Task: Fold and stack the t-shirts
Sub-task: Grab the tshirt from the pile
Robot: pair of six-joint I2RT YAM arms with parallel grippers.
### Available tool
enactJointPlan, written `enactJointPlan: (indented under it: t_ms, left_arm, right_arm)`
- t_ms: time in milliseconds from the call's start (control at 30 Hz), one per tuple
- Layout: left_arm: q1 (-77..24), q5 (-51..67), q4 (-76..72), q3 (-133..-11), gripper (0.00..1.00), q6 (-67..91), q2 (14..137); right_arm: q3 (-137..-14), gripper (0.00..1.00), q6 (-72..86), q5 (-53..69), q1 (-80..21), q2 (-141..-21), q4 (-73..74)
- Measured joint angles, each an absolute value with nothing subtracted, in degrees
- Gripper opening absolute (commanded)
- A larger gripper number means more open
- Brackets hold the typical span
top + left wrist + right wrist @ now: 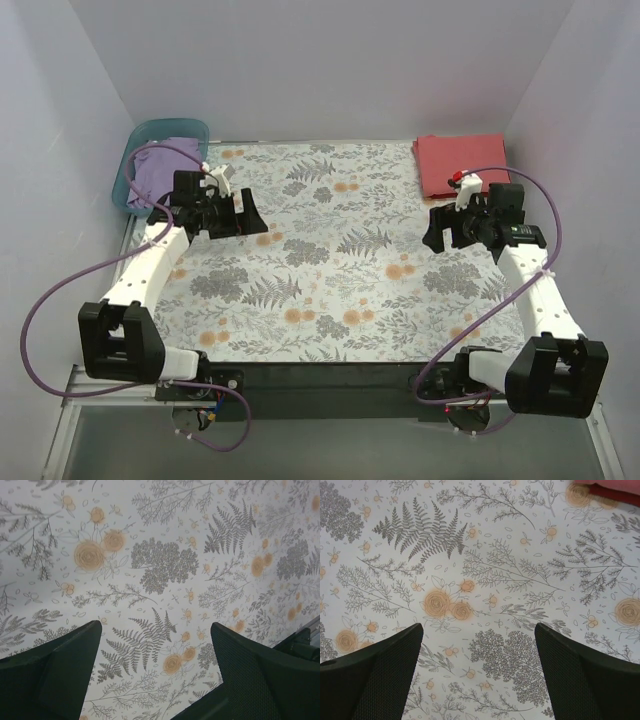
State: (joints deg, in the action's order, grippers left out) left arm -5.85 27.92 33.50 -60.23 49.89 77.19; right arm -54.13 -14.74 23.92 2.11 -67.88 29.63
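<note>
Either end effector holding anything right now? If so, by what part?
Nothing held. Left end effector and right end effector are both open over the bare floral tablecloth. Purple shirt sits in the teal bin; red shirt lies folded, far right.

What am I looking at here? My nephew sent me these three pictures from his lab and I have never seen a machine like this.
It is a robot with two white jointed arms bolted at the near edge of a table with a floral-patterned cloth. The wide picture comes from a fixed camera above and behind the arms. The other two come from cameras on each wrist, looking down past dark fingers at the cloth. The left gripper and the right gripper are both open and hold nothing. A folded coral-red cloth shirt lies at the far right corner. A lavender-purple cloth shirt sits crumpled in a teal translucent plastic bin at the far left.
</note>
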Motion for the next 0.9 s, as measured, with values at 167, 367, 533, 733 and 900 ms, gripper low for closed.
enactJointPlan:
  t_ms: [167,367,533,733,900]
  left_arm:
    - [-4.23,27.05,38.13,-76.27,0.91,49.01,85.6]
    - [6.79,27.77,41.56,-105.1,0.91,46.54,103.72]
    - [14.59,24.38,43.4,-125.75,0.91,45.23,120.16]
    - [16.6,15.14,41.58,-128.29,0.9,41.89,130.85]
    - [15.94,11.0,38.92,-127.85,0.9,39.51,137.71]
  right_arm:
    - [-52.64,0.98,-13.45,22.11,2.11,-63.05,26.37]
    - [-51.94,0.98,-12.93,20.23,2.11,-62.72,23.57]
    - [-50.17,0.98,-13.19,20.53,2.11,-63.35,23.4]
    - [-49.91,0.98,-13.43,21.65,2.11,-66.0,23.38]
    - [-49.91,0.98,-13.67,21.82,2.11,-68.58,23.42]
